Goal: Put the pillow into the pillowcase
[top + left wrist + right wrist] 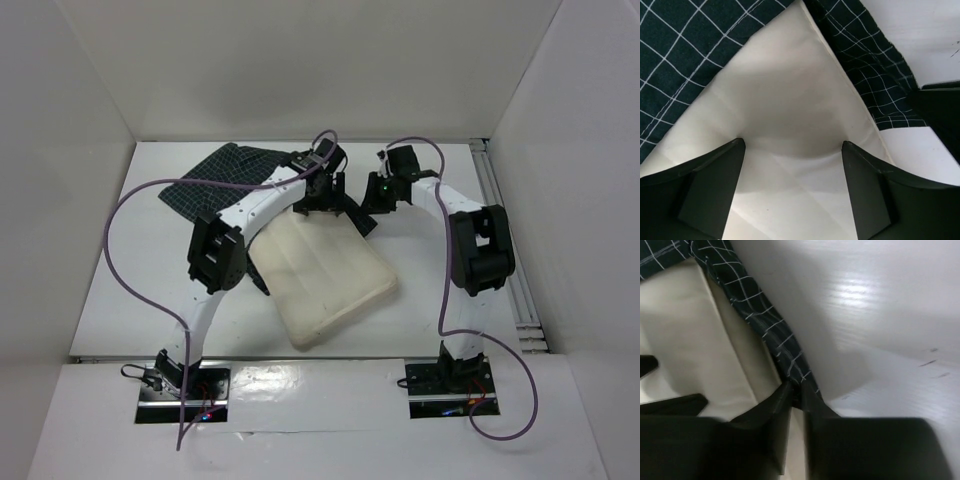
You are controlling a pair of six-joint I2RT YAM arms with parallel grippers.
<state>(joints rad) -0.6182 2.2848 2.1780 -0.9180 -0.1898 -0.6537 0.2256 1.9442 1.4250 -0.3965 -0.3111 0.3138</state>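
The cream pillow (330,275) lies slanted mid-table, its far end inside the mouth of the dark checked pillowcase (232,176). My left gripper (320,205) is open, its fingers (715,185) astride the pillow (790,100) just before the pillowcase's hem (680,60). My right gripper (370,208) is shut on the pillowcase's right edge (765,322), beside the pillow's side (685,335). Its tips (796,390) pinch the checked cloth. The pillow's far end is hidden under the cloth and the arms.
White walls enclose the table on the left, back and right. A metal rail (505,240) runs along the right edge. A purple cable (130,200) loops over the left side. The arm bases (180,385) stand at the near edge.
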